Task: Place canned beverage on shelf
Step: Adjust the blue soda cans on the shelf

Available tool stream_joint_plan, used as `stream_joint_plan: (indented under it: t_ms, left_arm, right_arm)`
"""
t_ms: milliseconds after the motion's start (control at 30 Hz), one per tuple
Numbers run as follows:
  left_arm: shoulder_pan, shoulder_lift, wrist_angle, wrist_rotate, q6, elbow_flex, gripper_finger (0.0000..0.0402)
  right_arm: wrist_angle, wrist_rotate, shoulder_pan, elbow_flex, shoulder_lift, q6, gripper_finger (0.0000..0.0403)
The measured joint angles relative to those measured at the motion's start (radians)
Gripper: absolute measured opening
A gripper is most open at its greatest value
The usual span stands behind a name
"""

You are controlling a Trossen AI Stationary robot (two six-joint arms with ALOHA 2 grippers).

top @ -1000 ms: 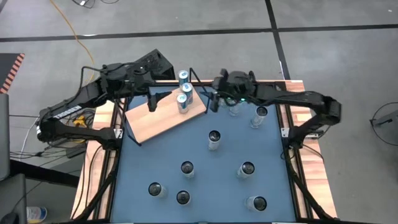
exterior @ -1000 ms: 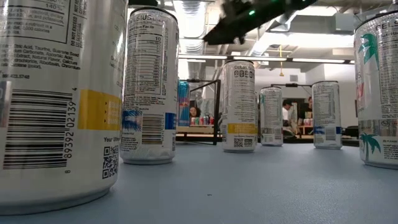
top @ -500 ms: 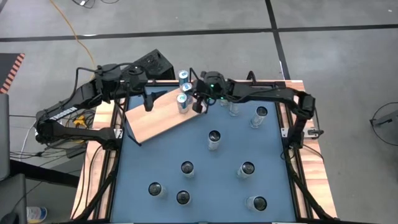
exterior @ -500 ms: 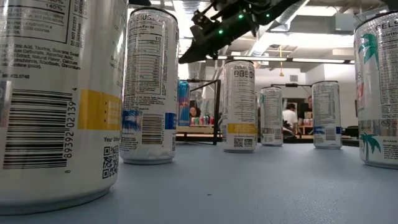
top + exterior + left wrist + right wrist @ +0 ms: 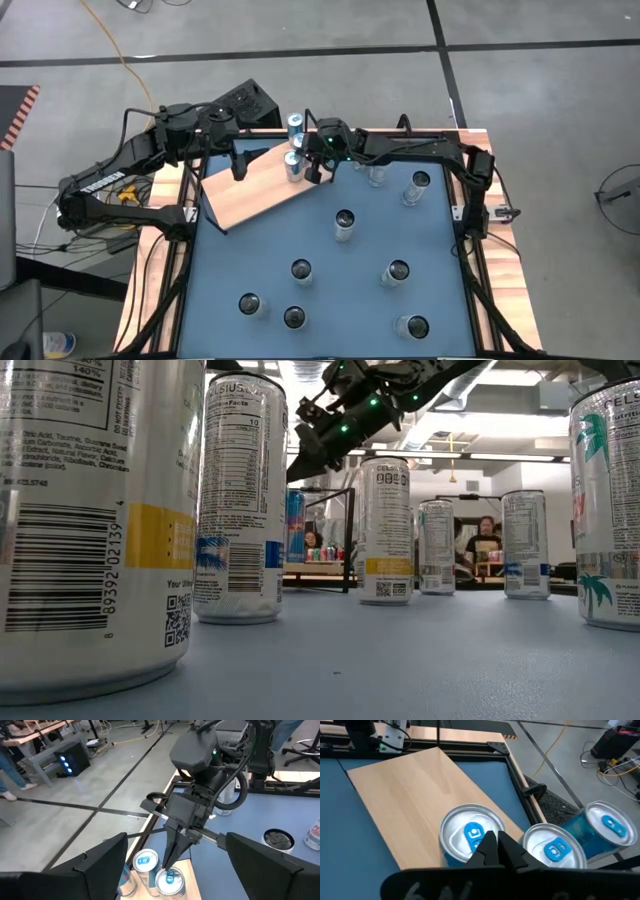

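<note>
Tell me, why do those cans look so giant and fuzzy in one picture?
Low view: the nearest can sits right by the lens, so it looms large and soft; ceiling lights glare behind. Right wrist view: the shut right claw is a dark, blurred shape over the shelf.

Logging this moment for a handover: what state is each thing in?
Shelf: raised above the table, three cans at its far end.
Three blue-tab cans: upright on the shelf, none gripped.
Right gripper: shut, empty, tips just above one can's top.
Left gripper: open, empty, over the shelf.
Loose cans: upright on the blue table.
</note>
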Motion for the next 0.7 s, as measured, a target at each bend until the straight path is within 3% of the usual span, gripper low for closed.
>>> stream_joint_plan:
  t_ms: [700]
  left_arm:
    - [0.000, 0.000, 0.002, -0.002, 0.001, -0.001, 0.0325]
  right_arm:
    - [0.013, 0.046, -0.030, 0.008, -0.019, -0.037, 0.0000]
